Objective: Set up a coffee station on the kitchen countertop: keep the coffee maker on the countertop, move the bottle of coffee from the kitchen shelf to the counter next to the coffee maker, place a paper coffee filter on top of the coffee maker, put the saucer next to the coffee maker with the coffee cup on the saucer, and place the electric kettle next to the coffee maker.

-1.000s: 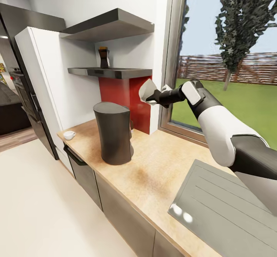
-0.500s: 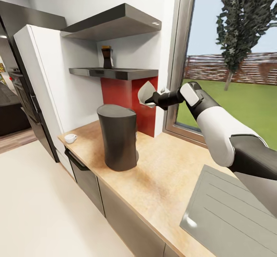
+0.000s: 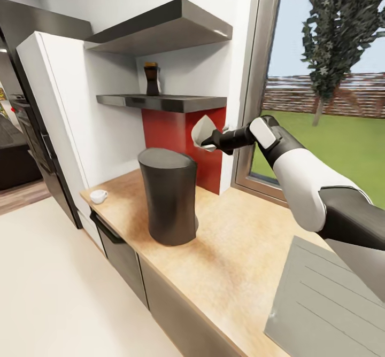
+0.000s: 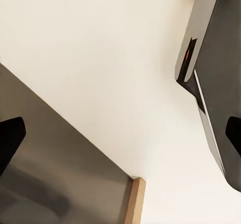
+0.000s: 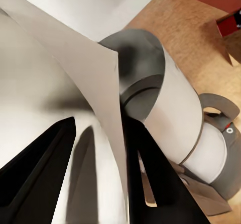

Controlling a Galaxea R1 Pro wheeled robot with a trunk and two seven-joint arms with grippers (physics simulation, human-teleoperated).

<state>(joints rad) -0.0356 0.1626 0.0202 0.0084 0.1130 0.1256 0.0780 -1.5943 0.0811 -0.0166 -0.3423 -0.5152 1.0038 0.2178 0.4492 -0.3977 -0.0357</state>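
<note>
While above matte cylindrical coffee maker | right gripper pinches thin conical paper filter | left gripper fingertips apart

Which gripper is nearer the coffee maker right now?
Right. The right gripper holds the paper filter just above and beyond the coffee maker; the left gripper hangs over floor beside a cabinet.

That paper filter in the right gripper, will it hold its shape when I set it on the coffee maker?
Probably not rigidly: the paper coffee filter looks thin and light, pinched by the right gripper at one edge, so it may flex. Released on the coffee maker, it could slide off the sloped top; lower it gently.
</note>
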